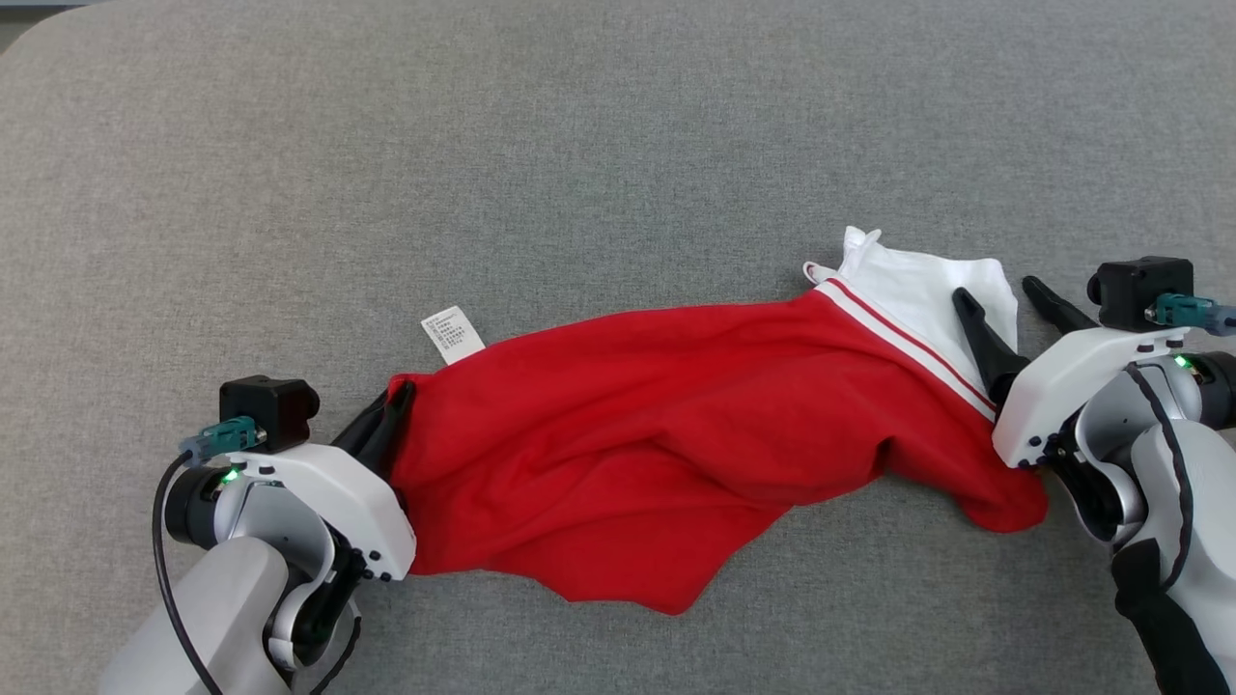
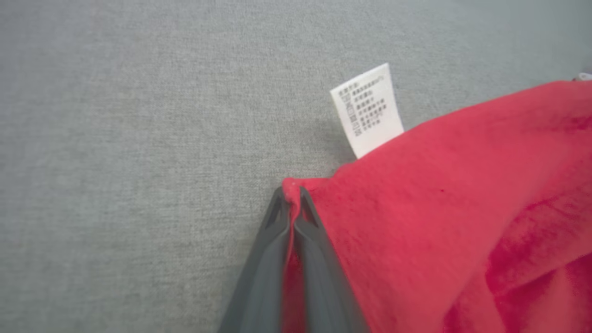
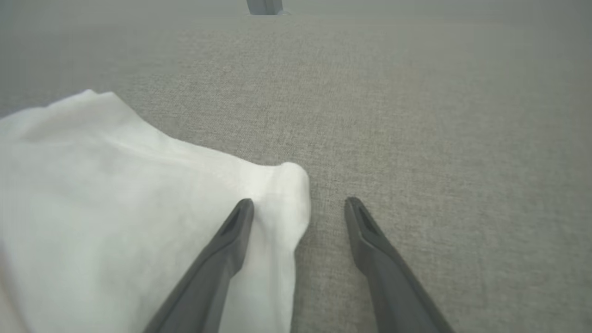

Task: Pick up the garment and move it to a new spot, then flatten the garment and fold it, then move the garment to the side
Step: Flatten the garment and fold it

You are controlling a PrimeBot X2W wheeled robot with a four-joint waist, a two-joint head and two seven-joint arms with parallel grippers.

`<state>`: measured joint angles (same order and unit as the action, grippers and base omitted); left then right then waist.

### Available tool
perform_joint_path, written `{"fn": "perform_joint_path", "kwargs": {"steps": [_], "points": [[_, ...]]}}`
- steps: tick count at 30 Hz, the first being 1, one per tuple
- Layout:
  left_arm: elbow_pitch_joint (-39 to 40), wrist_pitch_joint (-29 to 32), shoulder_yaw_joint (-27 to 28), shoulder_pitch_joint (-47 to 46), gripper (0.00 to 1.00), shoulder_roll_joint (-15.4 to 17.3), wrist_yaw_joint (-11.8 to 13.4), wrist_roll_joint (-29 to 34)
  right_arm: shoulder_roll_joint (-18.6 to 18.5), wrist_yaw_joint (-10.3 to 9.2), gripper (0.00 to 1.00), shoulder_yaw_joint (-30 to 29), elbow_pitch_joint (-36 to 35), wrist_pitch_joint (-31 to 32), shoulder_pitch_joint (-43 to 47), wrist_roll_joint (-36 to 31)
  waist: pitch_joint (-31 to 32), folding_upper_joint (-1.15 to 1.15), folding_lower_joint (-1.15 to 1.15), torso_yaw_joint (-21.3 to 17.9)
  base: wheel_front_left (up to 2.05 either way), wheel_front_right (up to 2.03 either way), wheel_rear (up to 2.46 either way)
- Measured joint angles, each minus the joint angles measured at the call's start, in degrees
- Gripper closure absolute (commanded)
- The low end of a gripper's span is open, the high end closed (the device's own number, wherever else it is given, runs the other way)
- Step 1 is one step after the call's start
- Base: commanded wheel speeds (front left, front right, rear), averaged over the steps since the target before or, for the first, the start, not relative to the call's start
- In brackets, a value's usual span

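Note:
The garment (image 1: 628,434) is red with a white end and red-white stripes, lying crumpled across the grey surface. A white care label (image 1: 452,334) sticks out near its left corner. My left gripper (image 1: 391,410) is shut on that red left corner (image 2: 296,189), fingers pinching the cloth. My right gripper (image 1: 995,290) stands open at the white end (image 3: 138,194). One of its fingers (image 3: 231,231) rests on the white cloth's edge, the other finger (image 3: 365,226) over bare surface beside it.
The grey fabric-covered table (image 1: 579,145) stretches wide beyond the garment. Its rounded far-left corner (image 1: 39,39) shows at the top. A grey post (image 3: 264,6) stands past the far edge in the right wrist view.

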<state>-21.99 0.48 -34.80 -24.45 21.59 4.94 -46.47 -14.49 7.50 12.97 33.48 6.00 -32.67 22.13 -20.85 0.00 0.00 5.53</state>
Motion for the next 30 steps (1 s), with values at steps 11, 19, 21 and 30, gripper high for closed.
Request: {"fn": "perform_joint_path", "kwargs": {"steps": [11,19,21,30], "points": [[4.7,-3.9,2.6,-0.2,1.0,2.4,2.5,0.7,-1.5,0.0,1.0,2.2,2.2,-8.4,-1.7,5.5,1.2,0.0,0.0,-0.3,0.0,0.0,0.0],[14.5,-5.4,5.7,-0.5,1.0,7.3,6.5,3.4,-2.5,0.0,1.0,-0.6,-5.8,-16.2,-2.9,3.8,5.2,0.0,0.0,-1.8,0.0,0.0,0.0],[17.5,-5.2,6.5,-1.1,1.0,8.6,7.7,4.0,-2.7,0.0,1.0,-1.3,-8.8,-16.7,-3.5,2.8,6.4,0.0,0.0,-2.3,0.0,0.0,0.0],[28.6,-2.3,10.2,-5.7,1.0,13.9,11.5,6.3,-3.0,0.0,1.0,-2.7,-22.6,-14.3,-4.8,-1.0,12.6,0.0,0.0,-4.8,0.0,0.0,0.0]]}}
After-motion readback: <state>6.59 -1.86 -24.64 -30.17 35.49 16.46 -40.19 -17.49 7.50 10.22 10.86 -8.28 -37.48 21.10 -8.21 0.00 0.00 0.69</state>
